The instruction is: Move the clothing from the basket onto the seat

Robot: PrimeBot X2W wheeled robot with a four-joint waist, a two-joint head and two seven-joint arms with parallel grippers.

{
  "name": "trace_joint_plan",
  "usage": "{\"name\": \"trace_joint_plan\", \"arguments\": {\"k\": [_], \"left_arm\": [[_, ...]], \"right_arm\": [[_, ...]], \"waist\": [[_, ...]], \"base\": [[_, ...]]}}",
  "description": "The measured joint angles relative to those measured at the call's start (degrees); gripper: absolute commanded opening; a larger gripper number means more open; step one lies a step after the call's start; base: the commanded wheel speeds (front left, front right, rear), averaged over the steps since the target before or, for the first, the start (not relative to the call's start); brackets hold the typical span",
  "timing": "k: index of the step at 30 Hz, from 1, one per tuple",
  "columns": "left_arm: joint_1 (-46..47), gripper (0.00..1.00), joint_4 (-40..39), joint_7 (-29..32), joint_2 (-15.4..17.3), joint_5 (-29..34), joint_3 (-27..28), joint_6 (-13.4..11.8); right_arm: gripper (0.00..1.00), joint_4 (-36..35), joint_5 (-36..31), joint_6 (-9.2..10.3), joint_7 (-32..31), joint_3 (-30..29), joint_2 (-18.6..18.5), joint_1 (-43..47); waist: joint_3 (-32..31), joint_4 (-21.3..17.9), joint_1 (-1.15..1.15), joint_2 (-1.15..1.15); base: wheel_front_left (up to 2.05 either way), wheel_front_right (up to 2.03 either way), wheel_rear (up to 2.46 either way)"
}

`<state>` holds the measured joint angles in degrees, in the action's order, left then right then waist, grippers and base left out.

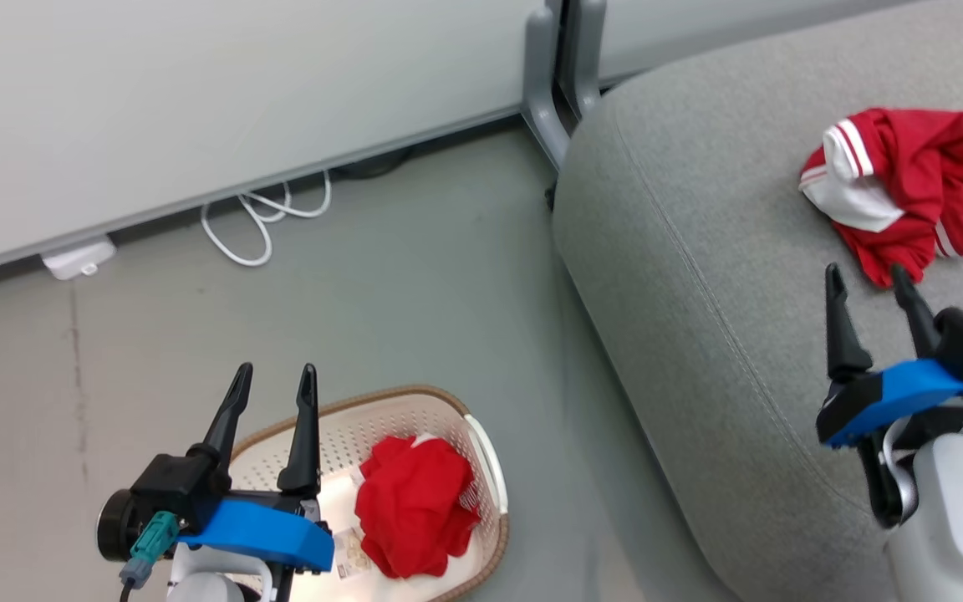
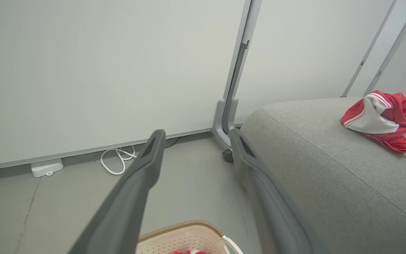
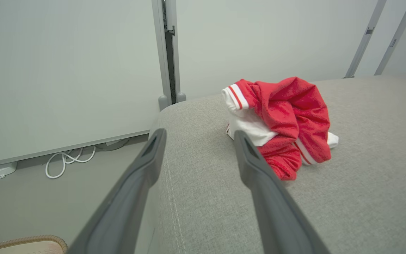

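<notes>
Head view, lower left: our left hand (image 1: 277,372) hangs wide open and empty above the basket (image 1: 415,393), which holds one red garment (image 1: 415,518). We could snag its rim reaching in. Left wrist view: fingers (image 2: 143,169) aim beyond it. Right wrist view: our right hand (image 3: 199,132), spread and empty, faces the striped garment (image 3: 287,120) on the seat (image 3: 365,194).

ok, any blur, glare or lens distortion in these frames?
Head view: even soft light, sharp, basket floor washed out by the left gripper. Left wrist view: near fingers blurred, wall posts lean. Right wrist view: fingers soft, red top crisp.
</notes>
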<state>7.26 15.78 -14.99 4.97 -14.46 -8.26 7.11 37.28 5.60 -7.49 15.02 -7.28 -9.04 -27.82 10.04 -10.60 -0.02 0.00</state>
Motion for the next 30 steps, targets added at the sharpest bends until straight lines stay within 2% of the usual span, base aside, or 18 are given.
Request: {"name": "trace_joint_plan", "arguments": {"k": [13,22,30], "left_arm": [[-2.3,1.0,4.4,0.0,-1.0,0.3,2.9,0.1],[-2.3,1.0,7.4,0.0,-0.6,0.2,4.6,0.3],[-2.5,1.0,8.3,0.0,-0.3,-0.1,4.9,0.3]], "right_arm": [[1.0,-14.5,0.2,0.0,-2.5,3.2,4.2,13.9],[1.0,-19.4,0.2,0.0,-4.3,3.7,5.6,19.2],[1.0,-21.2,1.0,0.0,-5.3,5.1,6.0,22.0]], "waist": [[-6.1,8.4,0.01,0.0],[-8.7,12.4,0.02,0.0],[-9.8,14.4,0.02,0.0]], "base": [[0.0,0.0,0.0],[0.0,0.0,0.0],[0.0,0.0,0.0]]}}
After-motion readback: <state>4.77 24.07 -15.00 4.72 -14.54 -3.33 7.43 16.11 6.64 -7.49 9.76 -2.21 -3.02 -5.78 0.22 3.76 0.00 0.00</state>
